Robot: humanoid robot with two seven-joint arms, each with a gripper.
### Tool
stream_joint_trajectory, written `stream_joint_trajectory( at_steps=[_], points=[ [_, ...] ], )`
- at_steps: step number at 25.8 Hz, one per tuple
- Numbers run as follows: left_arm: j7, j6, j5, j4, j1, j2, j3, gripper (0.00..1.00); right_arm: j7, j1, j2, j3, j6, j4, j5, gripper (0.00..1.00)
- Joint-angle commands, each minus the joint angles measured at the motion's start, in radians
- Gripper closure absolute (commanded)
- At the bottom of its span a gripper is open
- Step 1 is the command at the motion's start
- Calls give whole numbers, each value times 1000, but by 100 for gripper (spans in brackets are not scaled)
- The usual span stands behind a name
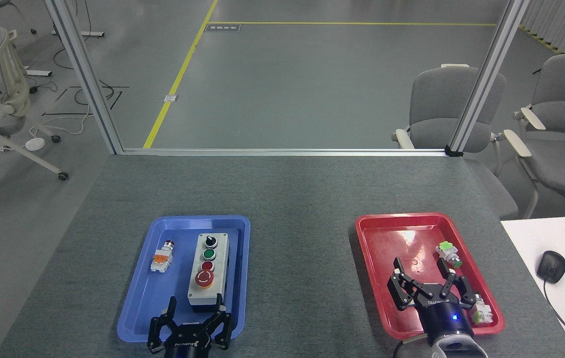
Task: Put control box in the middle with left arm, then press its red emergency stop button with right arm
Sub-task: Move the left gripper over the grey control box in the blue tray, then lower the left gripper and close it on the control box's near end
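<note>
Our left gripper sits fingers spread just before the control box, which lies in the blue tray. Our right gripper, fingers apart, hangs over the red tray.

My table is covered in matt grey cloth with a rough, speckled weave. The red tray is glossy plastic, catching glare; the blue tray is smooth plastic with a duller sheen. The control box has a smooth light-grey plastic face. My grippers are matt black.
</note>
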Motion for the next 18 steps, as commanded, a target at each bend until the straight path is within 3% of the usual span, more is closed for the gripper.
stream_joint_trajectory(
  at_steps=[1, 18],
  points=[
    [4, 6, 0, 87, -69, -1, -5, 1, 4, -2, 8, -1, -12, 0, 2, 1],
    [-6, 3, 17, 219, -164, 11, 5, 1, 0, 7, 8, 5, 2, 2, 0, 1]
  ],
)
